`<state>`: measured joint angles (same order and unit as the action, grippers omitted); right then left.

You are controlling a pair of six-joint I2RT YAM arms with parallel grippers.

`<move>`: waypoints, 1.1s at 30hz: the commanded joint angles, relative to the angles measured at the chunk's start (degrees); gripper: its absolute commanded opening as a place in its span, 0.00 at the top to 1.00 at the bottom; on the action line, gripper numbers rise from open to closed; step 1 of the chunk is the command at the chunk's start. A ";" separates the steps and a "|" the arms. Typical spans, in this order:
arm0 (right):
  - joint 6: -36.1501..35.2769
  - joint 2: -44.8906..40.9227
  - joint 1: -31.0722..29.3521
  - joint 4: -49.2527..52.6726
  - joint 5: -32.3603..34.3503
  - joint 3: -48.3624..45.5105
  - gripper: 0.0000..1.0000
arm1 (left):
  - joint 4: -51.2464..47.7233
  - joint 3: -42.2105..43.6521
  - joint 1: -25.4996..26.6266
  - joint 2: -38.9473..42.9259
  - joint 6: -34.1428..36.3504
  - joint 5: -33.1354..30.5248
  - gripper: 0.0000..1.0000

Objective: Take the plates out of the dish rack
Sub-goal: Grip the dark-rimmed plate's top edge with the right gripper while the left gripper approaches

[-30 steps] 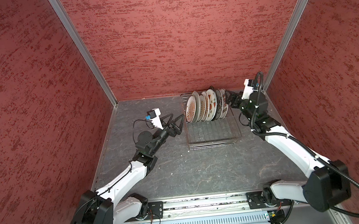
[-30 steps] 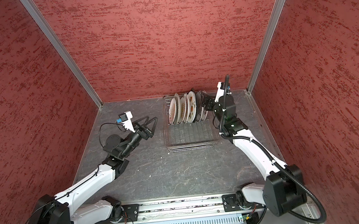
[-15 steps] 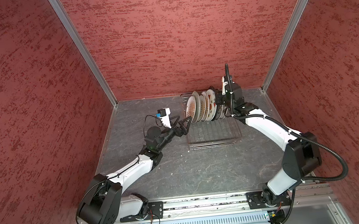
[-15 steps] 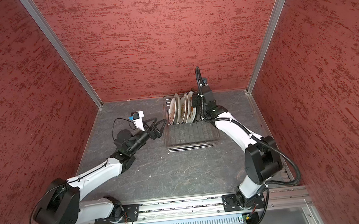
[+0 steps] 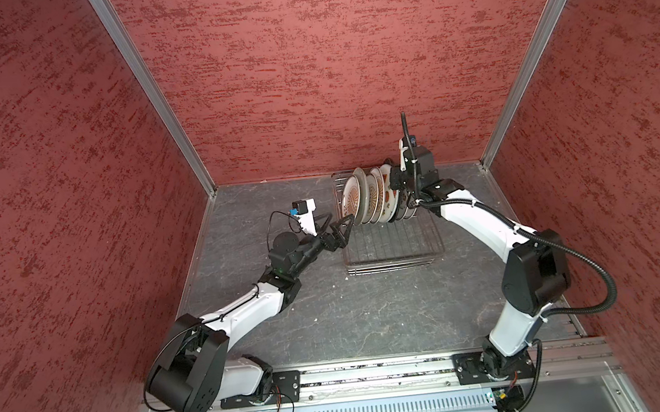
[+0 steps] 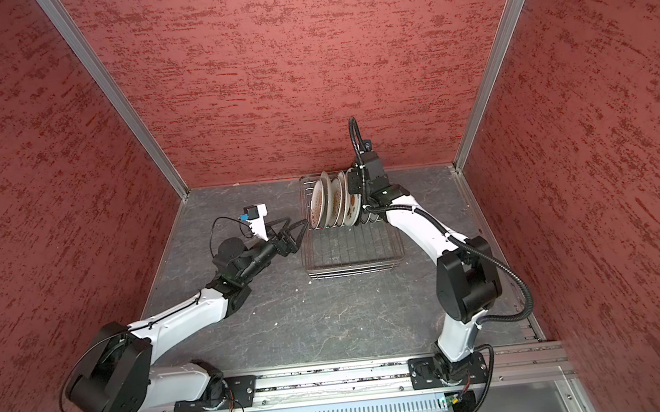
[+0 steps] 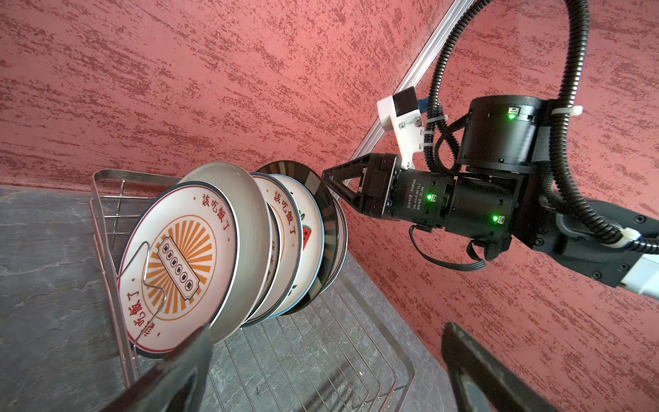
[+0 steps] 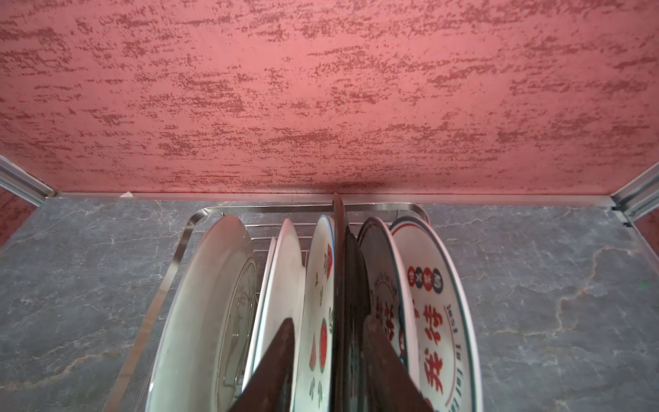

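Plates (image 5: 369, 200) stand on edge in the dish rack (image 5: 391, 250), rims up. Left claw (image 5: 338, 225), wide open, empty: sunburst plate (image 7: 178, 257) just ahead of its tips. Right claw (image 8: 330, 323), nearer, straddles the watermelon plate (image 8: 319, 285) and dark plate (image 8: 354, 278) from above, jaws part-closed; grip unclear.

Left arm (image 5: 243, 308) and right arm (image 5: 472, 221) are both rocking white shells with chunky black joints. Right one's trailing a ribbed black hose (image 5: 613, 292), zip-tied on, and green LEDs (image 7: 430, 197) are glowing on its wrist.
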<state>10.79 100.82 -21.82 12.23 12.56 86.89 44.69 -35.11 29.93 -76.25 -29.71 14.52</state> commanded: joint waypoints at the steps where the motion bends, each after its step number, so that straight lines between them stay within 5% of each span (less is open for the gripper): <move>1: -0.59 1.17 -0.41 2.38 1.91 2.32 0.73 | 1.84 -1.25 0.39 -0.95 -0.04 0.42 0.01; 6: -0.90 2.59 -0.63 3.39 3.15 3.17 0.81 | 2.24 -1.49 0.39 -1.80 -0.50 0.55 0.00; 33: -0.42 7.74 -1.50 8.73 9.82 7.68 0.90 | 1.33 -2.51 -0.03 -3.46 -0.26 0.84 0.01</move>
<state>9.32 107.04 -22.81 19.86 21.12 93.17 45.45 -36.56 30.11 -79.61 -30.57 15.14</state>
